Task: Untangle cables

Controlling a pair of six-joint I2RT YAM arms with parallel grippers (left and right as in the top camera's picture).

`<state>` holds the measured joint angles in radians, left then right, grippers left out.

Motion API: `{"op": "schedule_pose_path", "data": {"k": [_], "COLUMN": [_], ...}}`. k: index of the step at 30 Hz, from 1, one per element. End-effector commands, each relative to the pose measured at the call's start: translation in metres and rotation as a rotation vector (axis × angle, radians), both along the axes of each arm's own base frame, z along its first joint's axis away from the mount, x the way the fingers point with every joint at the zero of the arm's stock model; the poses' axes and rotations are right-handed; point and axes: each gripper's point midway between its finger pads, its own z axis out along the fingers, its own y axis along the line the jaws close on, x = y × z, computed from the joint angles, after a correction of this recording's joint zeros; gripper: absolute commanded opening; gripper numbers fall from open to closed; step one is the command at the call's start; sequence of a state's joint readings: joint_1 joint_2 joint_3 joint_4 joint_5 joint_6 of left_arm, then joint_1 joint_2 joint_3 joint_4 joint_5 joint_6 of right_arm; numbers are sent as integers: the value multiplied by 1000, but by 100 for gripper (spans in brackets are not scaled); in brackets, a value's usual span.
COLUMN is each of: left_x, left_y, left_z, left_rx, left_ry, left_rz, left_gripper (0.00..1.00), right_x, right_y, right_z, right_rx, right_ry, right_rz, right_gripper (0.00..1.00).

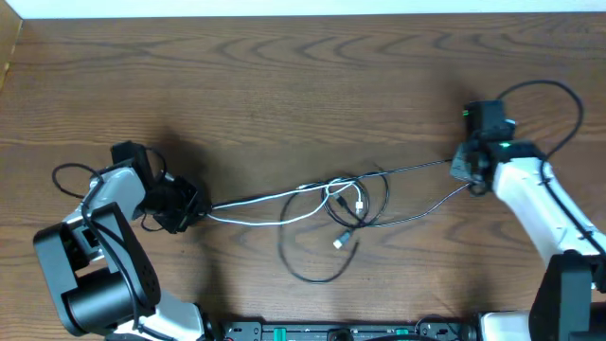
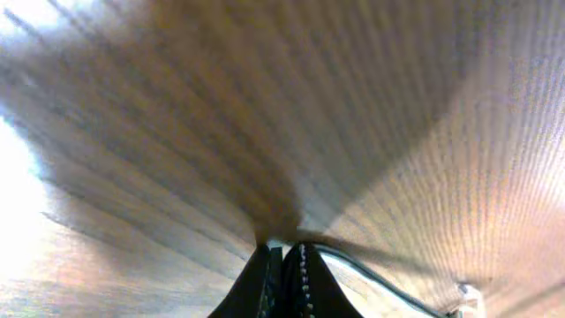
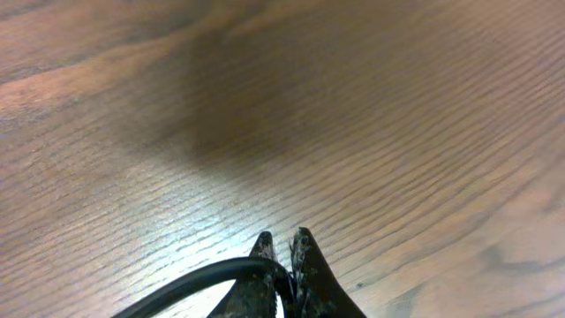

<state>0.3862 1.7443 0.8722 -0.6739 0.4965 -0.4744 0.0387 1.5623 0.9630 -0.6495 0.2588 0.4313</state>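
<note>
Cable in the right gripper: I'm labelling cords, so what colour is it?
The cable is black, clearest in the right wrist view.

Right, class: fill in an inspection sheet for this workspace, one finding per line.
Surface: brown wood-grain table.
Job's things: thin white cord and thin black cords, tangled together mid-table.
Clutter: nothing seen.
Grippers: left claw shut, with the white cord running into it; right claw shut on a black cord.
Cables: thick black arm wires loop beside each arm, apart from the tangle.
Surroundings: white strip beyond the table's far edge.
</note>
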Motion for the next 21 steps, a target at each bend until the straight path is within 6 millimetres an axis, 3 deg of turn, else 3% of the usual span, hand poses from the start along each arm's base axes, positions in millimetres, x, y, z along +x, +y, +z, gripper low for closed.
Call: {"op": "schedule_pose_path", "data": {"k": [1,6,11,13,16,18,21], "left_x": [-42,-34,-23,-18,-13,-11,-5], "left_y": [38,28,11,4,-6,-11,-24], "left_z": [-35,-33,-30,-28,-27,-27,-24], "left_rx": [196,139,78,58,42,43,9], "left_ry": [200,148,70,38,7,0,-50], "left_rz": [37,11,-72,-108,-155,-174,-237], "left_gripper": [8,8,8,8,9,15,34], "right_x": [0,1,-13,-19,-22,-24,-25], "right_y": [-21,26,48,53,62,73,98], "right_z": [1,-2,-5,-6,-7,-6,-3], "right_rx": [73,299,365,369,369,386,425], "right_ry": [-19,1,61,86,104,107,100], "right_rz": [-83,117,179,197,229,296,455], "right_gripper": [1,3,9,13,30,39,48]}}
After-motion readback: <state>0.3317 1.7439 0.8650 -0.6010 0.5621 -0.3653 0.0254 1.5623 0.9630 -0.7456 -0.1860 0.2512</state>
